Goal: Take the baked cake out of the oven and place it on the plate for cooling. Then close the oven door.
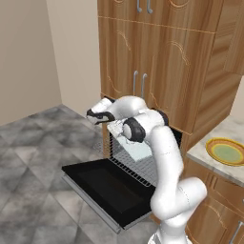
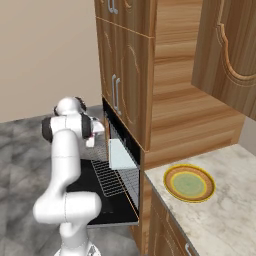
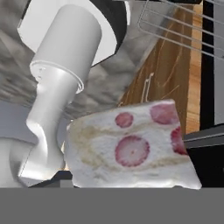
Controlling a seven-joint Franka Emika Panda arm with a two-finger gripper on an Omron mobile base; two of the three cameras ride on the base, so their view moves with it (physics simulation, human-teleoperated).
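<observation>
The baked cake (image 3: pixel 131 151), white with red slices on top, sits close up at the bottom of the hand view, over the fingertips. My gripper (image 1: pixel 113 125) hangs in front of the oven (image 1: pixel 177 136), above the dropped-open oven door (image 1: pixel 102 188), shut on the cake. In the right base view the arm (image 2: pixel 67 145) hides most of the hand. The plate (image 1: pixel 225 151) (image 2: pixel 189 183), with its yellow-orange rim and green centre, lies bare on the counter to the right of the oven.
A pale square tray (image 1: pixel 139 148) (image 2: pixel 121 155) rests on the pulled-out wire rack (image 2: pixel 111 179) inside the oven. Wooden cabinets (image 1: pixel 157 57) rise above. The marble counter (image 2: pixel 225 215) runs to the right, with grey tiled floor (image 1: pixel 33 157) on the left.
</observation>
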